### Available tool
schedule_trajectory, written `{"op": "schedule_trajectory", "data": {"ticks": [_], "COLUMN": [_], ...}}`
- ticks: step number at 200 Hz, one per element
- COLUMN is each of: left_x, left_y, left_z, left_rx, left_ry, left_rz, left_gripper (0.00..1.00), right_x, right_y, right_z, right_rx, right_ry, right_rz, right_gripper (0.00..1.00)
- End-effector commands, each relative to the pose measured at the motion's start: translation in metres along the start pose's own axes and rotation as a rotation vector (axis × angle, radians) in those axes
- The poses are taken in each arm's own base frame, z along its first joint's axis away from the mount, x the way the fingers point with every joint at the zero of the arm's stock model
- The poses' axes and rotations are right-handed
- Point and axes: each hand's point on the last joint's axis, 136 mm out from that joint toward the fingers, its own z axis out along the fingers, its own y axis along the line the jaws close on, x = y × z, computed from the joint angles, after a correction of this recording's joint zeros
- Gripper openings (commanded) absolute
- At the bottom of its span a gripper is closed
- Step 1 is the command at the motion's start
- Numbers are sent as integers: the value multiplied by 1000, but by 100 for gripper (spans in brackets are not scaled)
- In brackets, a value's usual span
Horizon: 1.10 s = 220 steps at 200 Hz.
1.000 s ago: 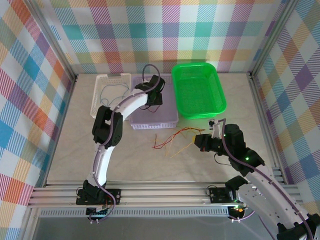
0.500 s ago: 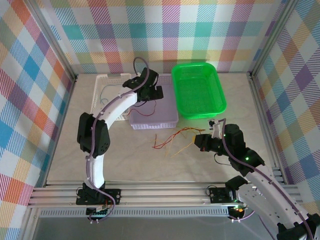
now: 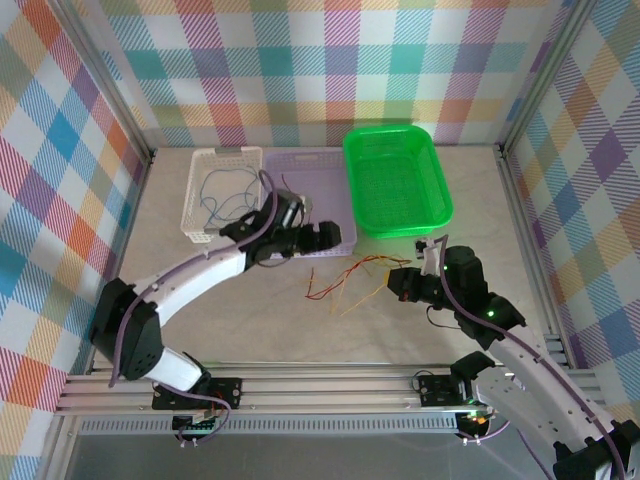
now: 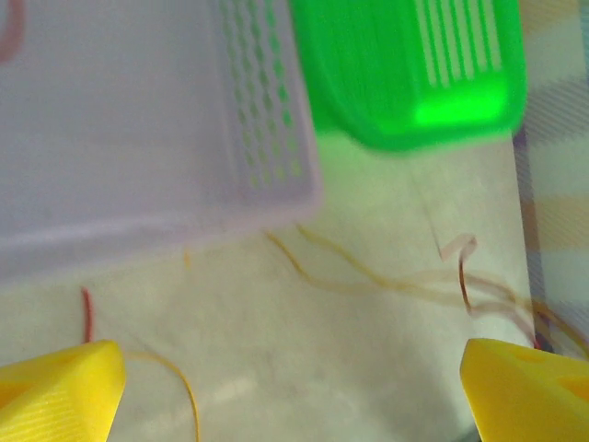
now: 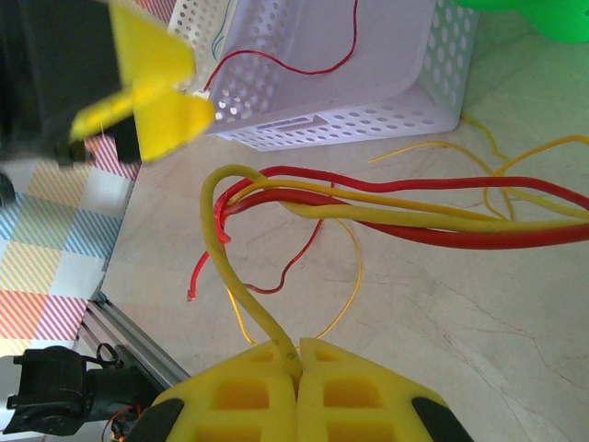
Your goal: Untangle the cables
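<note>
A tangle of red and yellow cables lies on the table in front of the lilac basket. My right gripper sits at the tangle's right end. In the right wrist view it is shut on a yellow cable, and red and yellow strands run away from it. My left gripper hovers at the lilac basket's front edge, left of the tangle. Its yellow fingers stand wide open over bare table, with thin strands beyond them. Blue and green cables lie in the white basket. One red cable lies in the lilac basket.
A green tray stands at the back right, next to the lilac basket. Checked walls close in the table on three sides. The aluminium rail runs along the near edge.
My left arm has swung from above the lilac basket up and towards the tangle, gripper open. The right arm and the tangle have stayed put.
</note>
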Motion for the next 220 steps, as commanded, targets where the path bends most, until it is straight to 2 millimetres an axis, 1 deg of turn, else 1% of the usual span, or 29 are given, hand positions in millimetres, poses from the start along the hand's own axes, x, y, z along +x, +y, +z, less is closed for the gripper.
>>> {"op": "schedule_trajectory", "data": {"ticks": [1,10,23,52,68,77,94,103,136,146,161,176,189,207,220], "left_x": [19,35,50,66,73,77,83,87,91,93,92,90,88,85,85], "left_y": [-28,-29,-31,-37,-41,-42,-42,-40,-33,-32,-32,-35,-36,-40,-44], "left_z": [-15,-15,-18,-26,-24,-22,-16,-13,-7,-5,-4,-7,-10,-16,-21], "left_rx": [159,175,197,268,291,287,283,275,236,230,229,237,242,257,276], "left_ry": [-18,-3,3,-10,13,30,55,70,89,94,87,78,65,49,39], "left_rz": [69,110,156,201,224,240,266,271,295,299,299,300,300,302,304], "left_gripper": [93,92,91,88,86,82,69,67,65,61,51,46,39,32,30], "right_x": [-16,-16,-17,-16,-16,-16,-17,-17,-17,-17,-16,-16,-16,-15,-14], "right_y": [15,16,17,20,22,23,25,26,28,29,29,29,29,28,25], "right_z": [-7,-6,-5,-4,-4,-4,-5,-6,-9,-9,-9,-10,-10,-10,-9], "right_rx": [-36,-40,-48,-67,-77,-83,-90,-93,-99,-104,-103,-101,-100,-94,-87], "right_ry": [-48,-48,-44,-35,-35,-33,-34,-33,-36,-34,-31,-32,-33,-29,-30], "right_rz": [-17,-15,-9,4,11,14,19,21,20,21,21,18,17,19,20], "right_gripper": [0,0,0,0,0,0,0,0,0,0,0,0,0,0,0]}}
